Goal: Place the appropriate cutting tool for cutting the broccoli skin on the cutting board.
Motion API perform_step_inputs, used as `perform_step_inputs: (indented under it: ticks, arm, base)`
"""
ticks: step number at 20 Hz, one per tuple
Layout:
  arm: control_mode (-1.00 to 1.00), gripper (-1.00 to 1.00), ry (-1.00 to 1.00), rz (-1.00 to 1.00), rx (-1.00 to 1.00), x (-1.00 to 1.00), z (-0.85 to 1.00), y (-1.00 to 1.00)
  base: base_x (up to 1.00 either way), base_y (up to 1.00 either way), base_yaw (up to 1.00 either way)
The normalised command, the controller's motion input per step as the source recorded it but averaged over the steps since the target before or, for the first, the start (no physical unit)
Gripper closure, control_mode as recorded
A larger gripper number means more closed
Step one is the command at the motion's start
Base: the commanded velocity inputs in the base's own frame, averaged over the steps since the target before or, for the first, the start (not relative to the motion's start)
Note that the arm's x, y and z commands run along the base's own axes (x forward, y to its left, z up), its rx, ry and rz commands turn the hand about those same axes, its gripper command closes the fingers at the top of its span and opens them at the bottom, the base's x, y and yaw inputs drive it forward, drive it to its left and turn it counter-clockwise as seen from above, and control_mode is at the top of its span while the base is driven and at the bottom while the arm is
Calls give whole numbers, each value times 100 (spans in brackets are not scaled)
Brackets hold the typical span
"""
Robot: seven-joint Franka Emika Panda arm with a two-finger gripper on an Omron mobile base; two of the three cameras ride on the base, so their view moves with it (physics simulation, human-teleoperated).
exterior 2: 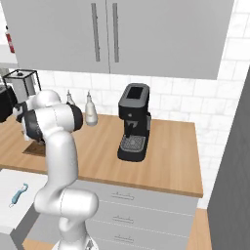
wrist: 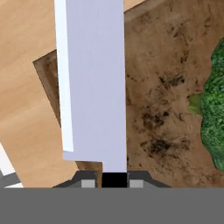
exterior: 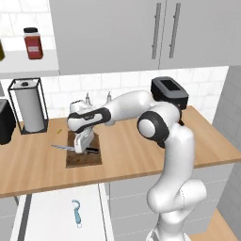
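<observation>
Kitchen worktop [exterior: 141, 146] | gripper [exterior: 81, 147] pinching knife [exterior: 63, 148] by handle over cutting board [exterior: 84, 157] | broccoli [wrist: 214, 118] beside | knife judged stiff, light; handle safest hold

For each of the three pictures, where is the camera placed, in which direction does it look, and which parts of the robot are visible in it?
Left base view: behind the arm on its left, looking forward and down at the counter; the white arm reaches to the end effector over the cutting board.
Right base view: behind on the right, looking forward and down at the coffee machine; the arm rises at lower left.
Hand view: on the hand, looking along the knife at the board and broccoli; the dark fingertips show at the bottom.
Shared: both base views show the blue peeler.
</observation>
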Motion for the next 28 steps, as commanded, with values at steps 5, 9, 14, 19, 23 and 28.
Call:
perform_step_inputs:
  ticks: [5,9,14,19,23,28]
  arm:
    - [-100,100,0,0,0,14,-36,-16]
    - [-100,100,0,0,0,0,-29,-19]
    - [-100,-100,-2,0,0,0,-34,-15]
    - [-100,-100,-4,0,0,0,-20,-22]
    - [-100,-100,-10,0,0,-18,2,-18]
    - [-100,-100,-9,0,1,-54,47,-36]
  base:
    - [0,0,0]
    - [0,0,0]
    - [0,0,0]
    - [0,0,0]
    - [0,0,0]
    - [0,0,0]
